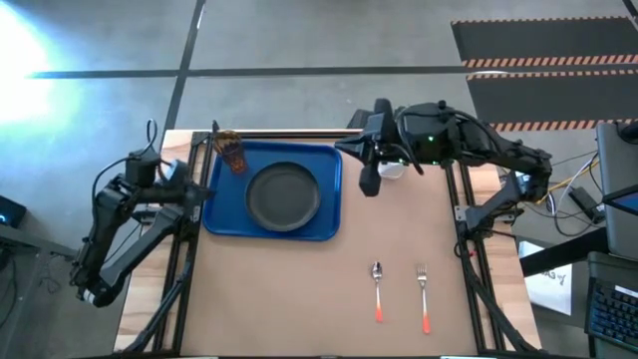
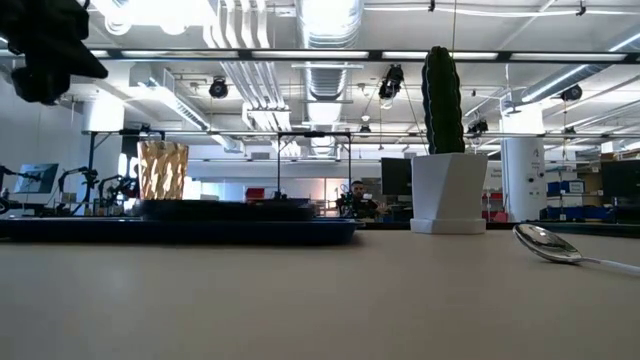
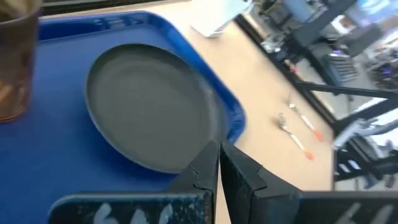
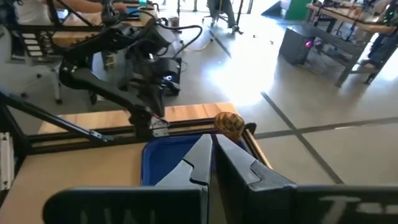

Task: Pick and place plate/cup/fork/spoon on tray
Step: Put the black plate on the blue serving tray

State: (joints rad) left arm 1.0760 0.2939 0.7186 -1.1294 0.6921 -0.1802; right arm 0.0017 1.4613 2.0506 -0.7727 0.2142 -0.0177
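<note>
Plate (image 1: 284, 195) and amber cup (image 1: 231, 152) already on blue tray (image 1: 324, 227), far left of table. Spoon (image 1: 378, 289) and fork (image 1: 424, 293) flat on bare table, near right, side by side. Likely light, stiff, thin, slippery: best pinched across the orange handles. Right gripper (image 1: 370, 183) fingers together, beside the tray's right edge; left gripper (image 3: 219, 163) also pressed together, empty.

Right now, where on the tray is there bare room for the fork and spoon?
The blue tray is crowded in the middle by the plate, with the cup in its far left corner. Bare blue remains along the left side below the cup. The spoon and fork lie on open table near the front.
</note>
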